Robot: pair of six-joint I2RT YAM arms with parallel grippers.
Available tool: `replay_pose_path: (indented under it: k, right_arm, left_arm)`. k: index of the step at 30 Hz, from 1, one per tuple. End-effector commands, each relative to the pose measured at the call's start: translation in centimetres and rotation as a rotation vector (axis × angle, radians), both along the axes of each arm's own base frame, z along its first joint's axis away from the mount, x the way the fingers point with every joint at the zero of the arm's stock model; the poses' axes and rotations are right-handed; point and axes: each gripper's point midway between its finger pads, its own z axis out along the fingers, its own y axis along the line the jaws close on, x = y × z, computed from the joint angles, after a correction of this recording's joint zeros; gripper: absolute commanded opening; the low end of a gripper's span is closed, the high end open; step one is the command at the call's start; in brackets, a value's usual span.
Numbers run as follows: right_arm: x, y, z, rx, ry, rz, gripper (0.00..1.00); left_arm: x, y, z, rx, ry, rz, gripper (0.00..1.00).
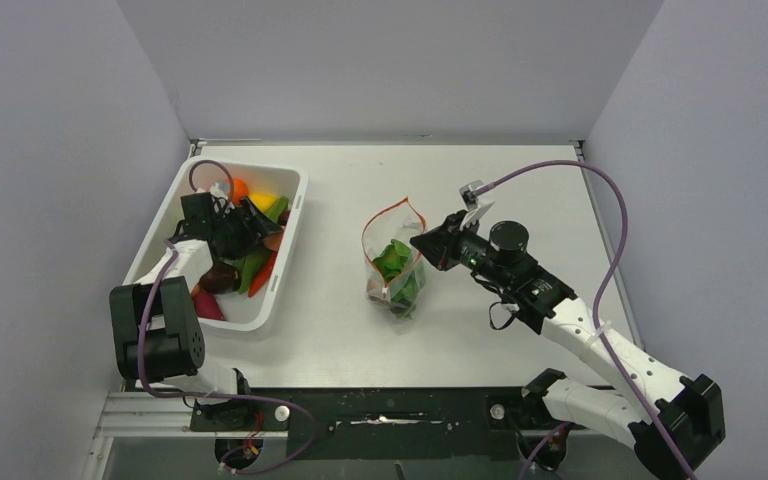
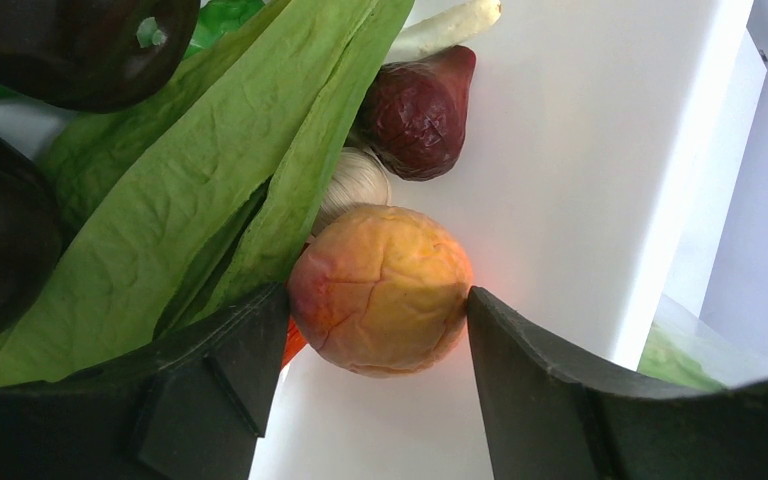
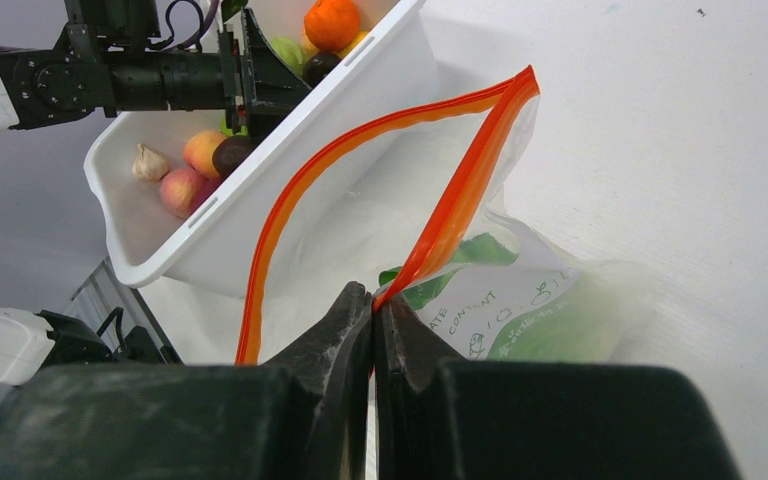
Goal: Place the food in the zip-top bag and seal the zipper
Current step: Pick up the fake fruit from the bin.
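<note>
My left gripper (image 2: 372, 305) is down in the white bin (image 1: 290, 250), its fingers touching both sides of a peach (image 2: 380, 290). Around the peach lie green lettuce (image 2: 210, 180), a dark red piece (image 2: 417, 112), a garlic bulb (image 2: 360, 180) and dark plums (image 2: 80, 45). The zip-top bag (image 1: 395, 265) stands at mid-table with green food (image 3: 550, 330) inside. Its red-orange zipper (image 3: 470, 180) gapes open. My right gripper (image 3: 373, 305) is shut on the zipper edge nearest it and holds the mouth up; it also shows in the top view (image 1: 422, 243).
The bin holds several more pieces, among them an orange (image 3: 332, 22) and two more peaches (image 3: 192, 170). The bin's right wall (image 3: 260, 200) stands close to the bag's open mouth. The right arm's purple cable (image 1: 600, 190) arcs over the table's right side.
</note>
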Motion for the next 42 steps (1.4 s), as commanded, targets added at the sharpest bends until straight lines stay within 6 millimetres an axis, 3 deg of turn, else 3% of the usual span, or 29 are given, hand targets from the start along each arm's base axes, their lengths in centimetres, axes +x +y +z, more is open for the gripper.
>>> replay_pose_path:
  k: [1, 8, 21, 28, 35, 42]
  right_arm:
    - [0.3, -0.2, 4.3, 0.074, -0.103, -0.011, 0.0]
    - [0.3, -0.2, 4.2, 0.076, -0.099, -0.013, 0.0]
    - [0.3, -0.3, 3.9, 0.065, -0.101, -0.019, 0.0]
    - [0.5, -0.1, 3.5, 0.058, -0.09, -0.013, 0.0]
    - [0.5, 0.5, 3.2, 0.056, -0.084, 0.0, 0.0]
    - [0.3, 1.1, 2.6, 0.048, -0.066, 0.014, 0.0]
  left_arm:
    - [0.5, -0.6, 0.8, -0.024, -0.033, -0.032, 0.59]
    - [0.1, -0.2, 0.8, 0.001, -0.023, -0.021, 0.43]
    - [-1.0, 1.9, 3.1, 0.093, -0.072, 0.113, 0.33]
    - [-1.8, 3.3, 6.1, 0.162, -0.145, 0.193, 0.33]
    - [-2.9, 3.5, 9.8, 0.195, -0.219, 0.199, 0.32]
    - [-4.7, 1.7, 14.9, 0.183, -0.368, 0.108, 0.31]
